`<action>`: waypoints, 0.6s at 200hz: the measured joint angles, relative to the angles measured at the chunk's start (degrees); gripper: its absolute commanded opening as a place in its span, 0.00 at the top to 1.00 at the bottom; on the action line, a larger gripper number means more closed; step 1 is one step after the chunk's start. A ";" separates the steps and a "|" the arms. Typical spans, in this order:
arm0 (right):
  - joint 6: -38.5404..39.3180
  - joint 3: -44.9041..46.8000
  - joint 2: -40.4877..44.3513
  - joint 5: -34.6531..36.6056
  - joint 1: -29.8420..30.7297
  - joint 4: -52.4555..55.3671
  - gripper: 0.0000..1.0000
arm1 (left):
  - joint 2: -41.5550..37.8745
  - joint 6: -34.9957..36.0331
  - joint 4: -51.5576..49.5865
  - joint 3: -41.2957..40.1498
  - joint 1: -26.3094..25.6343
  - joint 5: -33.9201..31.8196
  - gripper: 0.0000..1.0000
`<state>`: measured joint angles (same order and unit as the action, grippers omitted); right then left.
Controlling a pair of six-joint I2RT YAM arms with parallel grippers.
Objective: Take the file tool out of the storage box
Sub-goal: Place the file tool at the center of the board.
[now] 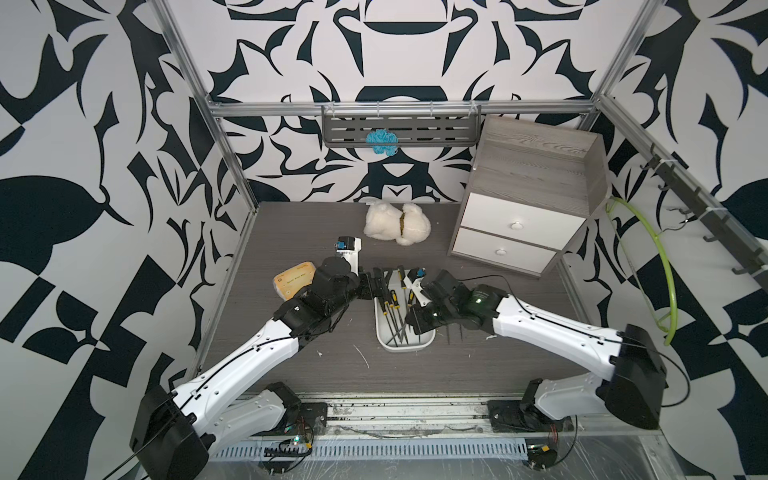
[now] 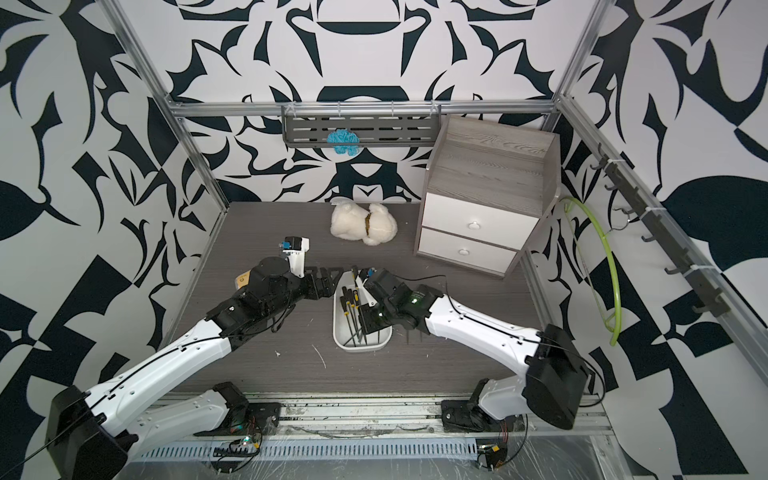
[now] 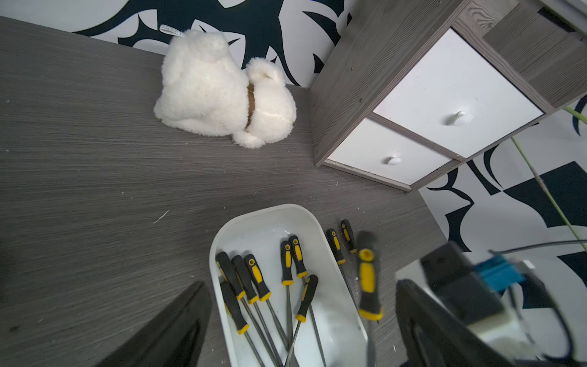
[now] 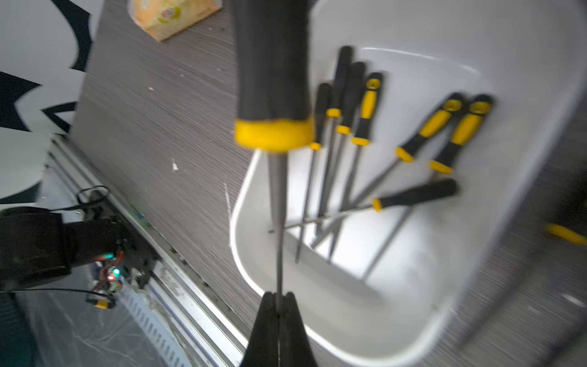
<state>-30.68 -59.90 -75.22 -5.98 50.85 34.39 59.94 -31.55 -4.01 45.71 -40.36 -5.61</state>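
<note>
White storage box; black-yellow file

file blurred, cropped by frame edge

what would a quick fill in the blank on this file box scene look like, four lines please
The gripper shut on the held file belongs to the ___ arm.
The storage box is ___ in colour.
Outside the box, ___ files lie on the table.
The left gripper stands ___.
Missing words: right, white, two, open.
</note>
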 measured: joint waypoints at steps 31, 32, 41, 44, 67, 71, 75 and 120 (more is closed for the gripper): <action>1.55 -4.22 4.85 7.41 -5.22 15.89 1.00 | 0.17 -0.44 -0.09 0.00 0.00 1.92 0.04; 1.64 -4.33 4.85 7.65 -5.68 16.61 1.00 | 0.17 -0.46 -0.09 0.00 0.00 2.12 0.04; 2.29 -4.76 4.61 8.46 -8.70 19.74 1.00 | 0.31 -0.66 -0.07 0.00 0.00 2.91 0.04; 2.54 -4.76 4.33 8.63 -10.01 20.85 1.00 | 0.39 -0.81 -0.09 0.02 0.00 3.08 0.04; 4.50 -4.09 -0.11 9.22 -17.59 26.38 1.00 | 1.68 -1.29 -1.07 0.68 0.00 5.42 0.04; 5.03 -3.89 -1.33 9.22 -18.71 27.04 1.00 | 2.05 -1.31 -1.42 0.94 0.00 5.81 0.04; 5.49 -3.63 -2.67 9.20 -19.50 27.52 1.00 | 2.36 -1.31 -1.62 1.14 0.00 6.01 0.04; 7.91 -2.14 -13.90 7.74 -23.93 28.33 1.00 | 4.35 -1.51 -3.39 1.95 0.00 8.66 0.04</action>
<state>-22.76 -62.04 -89.12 1.76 26.92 62.72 64.29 -33.06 -7.40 47.66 -40.36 3.05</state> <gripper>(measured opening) 0.049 0.961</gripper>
